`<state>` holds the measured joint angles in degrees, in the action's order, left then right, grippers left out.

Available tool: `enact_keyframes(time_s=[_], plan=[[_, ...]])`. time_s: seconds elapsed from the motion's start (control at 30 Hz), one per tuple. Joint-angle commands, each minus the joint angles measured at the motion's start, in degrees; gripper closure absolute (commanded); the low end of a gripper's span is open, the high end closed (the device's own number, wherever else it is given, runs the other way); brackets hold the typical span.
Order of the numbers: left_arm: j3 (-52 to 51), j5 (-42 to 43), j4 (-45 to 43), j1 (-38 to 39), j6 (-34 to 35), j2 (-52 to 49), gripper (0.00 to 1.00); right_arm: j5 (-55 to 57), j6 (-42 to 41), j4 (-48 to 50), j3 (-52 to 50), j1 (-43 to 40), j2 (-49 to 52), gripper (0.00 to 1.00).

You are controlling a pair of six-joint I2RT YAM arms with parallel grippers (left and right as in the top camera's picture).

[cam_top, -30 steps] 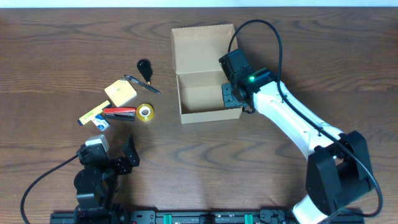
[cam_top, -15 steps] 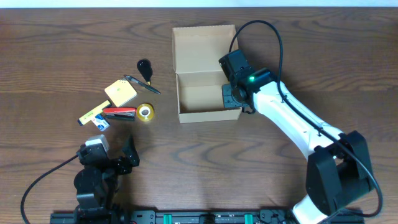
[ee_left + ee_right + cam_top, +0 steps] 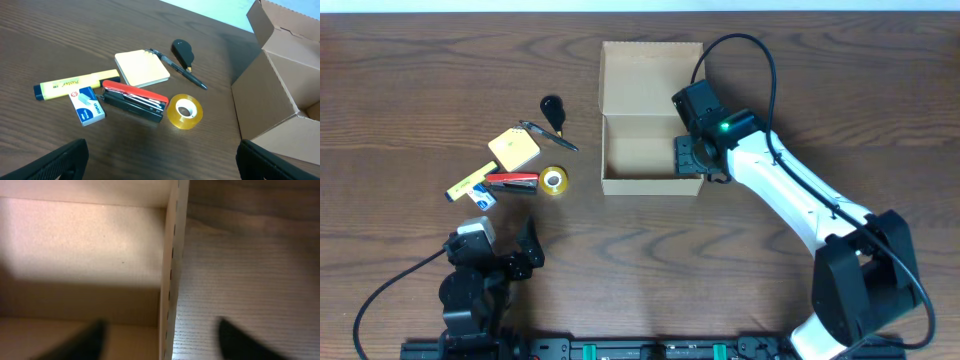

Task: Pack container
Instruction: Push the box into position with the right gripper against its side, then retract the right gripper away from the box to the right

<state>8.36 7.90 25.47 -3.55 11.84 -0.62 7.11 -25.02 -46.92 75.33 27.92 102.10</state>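
Note:
The container point(image 3: 650, 186) is a tan cardboard box at the table's back centre, with its flap lid standing open behind it. My right gripper point(image 3: 688, 158) is open and straddles the box's right wall. In the right wrist view that wall point(image 3: 170, 280) runs between the blurred dark fingers of the gripper point(image 3: 165, 340), one finger inside the container point(image 3: 85, 240) and one over the table. My left gripper point(image 3: 525, 250) sits low at the front left, open and holding nothing point(image 3: 162, 162). The container's corner point(image 3: 280, 95) shows at the right of the left wrist view.
Small stationery lies left of the box: a yellow sticky pad point(image 3: 513, 147), a pen point(image 3: 548, 135), a black clip point(image 3: 552, 105), a red stapler point(image 3: 510, 181), a tape roll point(image 3: 554, 180), a yellow highlighter point(image 3: 470, 182) and a staple box point(image 3: 480, 199).
My right gripper has opened from a near-shut pinch on the box's right wall. The box has slid a little to the left. The left arm has not moved.

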Motion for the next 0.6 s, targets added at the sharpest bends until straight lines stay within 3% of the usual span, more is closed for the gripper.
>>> enact_keyframes(time_s=[0.0,0.13,0.33,0.57], plan=[[-1.0,-0.6,0.0,-0.1,0.2,0.4,0.05,-1.0,-0.2,-1.1,1.2,-0.1,-0.9,0.01],[-1.0,-0.6,0.0,-0.1,0.2,0.4,0.05,-0.9,-0.1,-3.0,4.6,-0.2,-5.1,0.01],[-1.0,-0.6,0.0,-0.1,0.2,0.4,0.05,-0.9,7.0,-4.0,8.3,-0.3,-16.0,0.01],[-1.0,-0.6,0.0,-0.1,0.2,0.4,0.05,-1.9,12.5,-11.7,9.4,-2.4,-29.2,0.01]])
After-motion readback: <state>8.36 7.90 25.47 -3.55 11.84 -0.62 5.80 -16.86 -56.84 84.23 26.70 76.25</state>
